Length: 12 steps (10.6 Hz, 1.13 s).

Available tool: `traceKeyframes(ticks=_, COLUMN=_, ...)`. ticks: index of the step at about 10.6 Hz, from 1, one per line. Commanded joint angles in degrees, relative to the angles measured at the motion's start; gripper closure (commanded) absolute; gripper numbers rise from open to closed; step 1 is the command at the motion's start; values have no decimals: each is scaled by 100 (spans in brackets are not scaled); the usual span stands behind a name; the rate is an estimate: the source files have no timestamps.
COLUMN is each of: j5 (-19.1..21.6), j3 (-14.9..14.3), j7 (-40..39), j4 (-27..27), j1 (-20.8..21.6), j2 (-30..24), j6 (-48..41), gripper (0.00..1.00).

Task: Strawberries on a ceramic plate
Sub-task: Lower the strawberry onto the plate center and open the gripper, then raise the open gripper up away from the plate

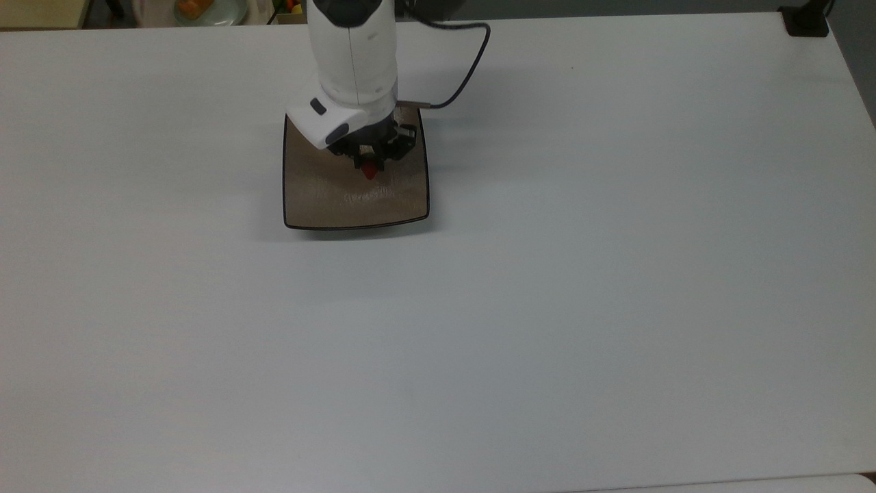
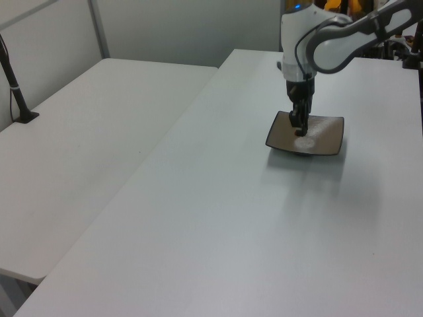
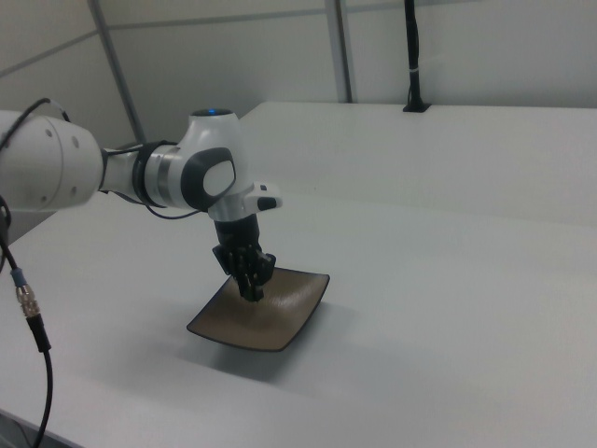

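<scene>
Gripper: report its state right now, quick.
Gripper: shut on the tiny red strawberry, over the middle of the square glossy brown ceramic plate.

The arm (image 3: 149,177) is reaching down, its gripper (image 1: 369,164) pointing straight down, fingers pinching a strawberry (image 1: 369,171).
</scene>
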Motion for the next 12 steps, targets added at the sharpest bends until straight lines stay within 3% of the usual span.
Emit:
traceKeyframes(ticks=1, j5=-114, j3=-39, j7=-131, j4=-169, j1=-7, j2=140, j6=447, gripper=51)
traceKeyframes(ticks=2, j5=-123, j3=-39, j7=-123, j4=-170, j1=-7, j2=150, j6=439, gripper=9)
traceKeyframes(ticks=3, j5=-123, j3=-39, j7=-131, j4=-170, j1=-7, j2=141, j6=430, gripper=0)
traceKeyframes(ticks=7, j5=-123, j3=-39, j7=-149, j4=128, j1=28, j2=-192, j6=168, gripper=0)
traceKeyframes(ticks=12, j5=8, j3=-57, j7=-132, j4=1217, j1=54, j2=-781, j6=-1457, gripper=0)
